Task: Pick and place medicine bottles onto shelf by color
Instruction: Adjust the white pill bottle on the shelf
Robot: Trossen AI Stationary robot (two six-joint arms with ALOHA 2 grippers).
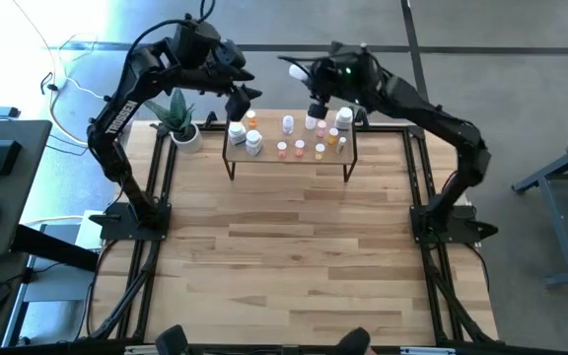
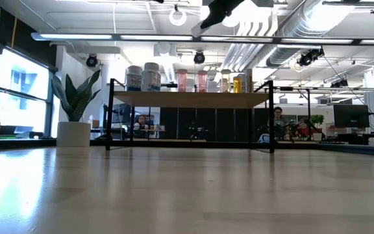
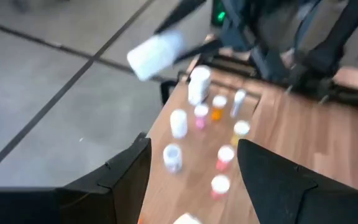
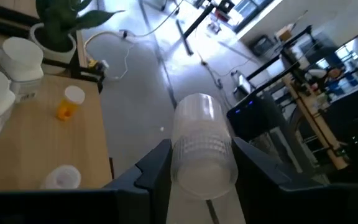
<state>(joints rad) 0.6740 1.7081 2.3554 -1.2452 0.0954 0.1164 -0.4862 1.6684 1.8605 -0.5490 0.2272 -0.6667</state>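
Observation:
The light-wood shelf stands on black legs at the table's far side. On it stand several small bottles: white ones at its left end, pink and orange ones further right. My right gripper hovers above the shelf's far edge, shut on a white bottle. My left gripper hangs open over the shelf's left end, touching nothing. My right gripper pinches the white bottle between its two fingers, at its ribbed end. The bottle lies along the fingers and its smooth end sticks out past the fingertips. It is lifted clear, roughly level, above and beyond the shelf's far edge.
A potted plant stands just left of the shelf. The planked tabletop stretches toward the near edge in front of the shelf. People sit in the room behind.

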